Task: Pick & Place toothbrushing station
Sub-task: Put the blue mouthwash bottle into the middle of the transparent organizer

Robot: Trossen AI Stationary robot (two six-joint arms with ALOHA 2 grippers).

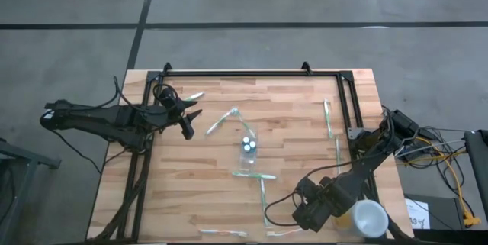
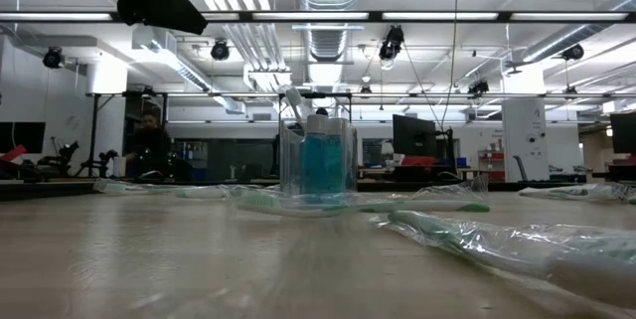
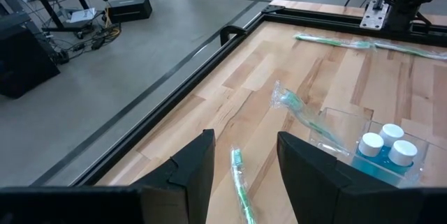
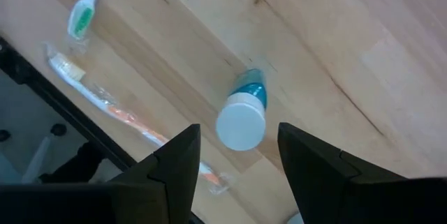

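The right gripper (image 4: 234, 165) hangs over the table's near-right corner, at about five o'clock from the clear cup (image 1: 248, 145), with its jaws apart and nothing between them. Directly beyond the open gap lies a tube (image 4: 244, 116), white cap toward the fingers, its long axis pointing away toward one o'clock in the wrist view. The left gripper (image 3: 244, 165), also open and empty, waits near ten o'clock above a toothbrush (image 3: 241, 185). The right arm is plainly nearer the tube.
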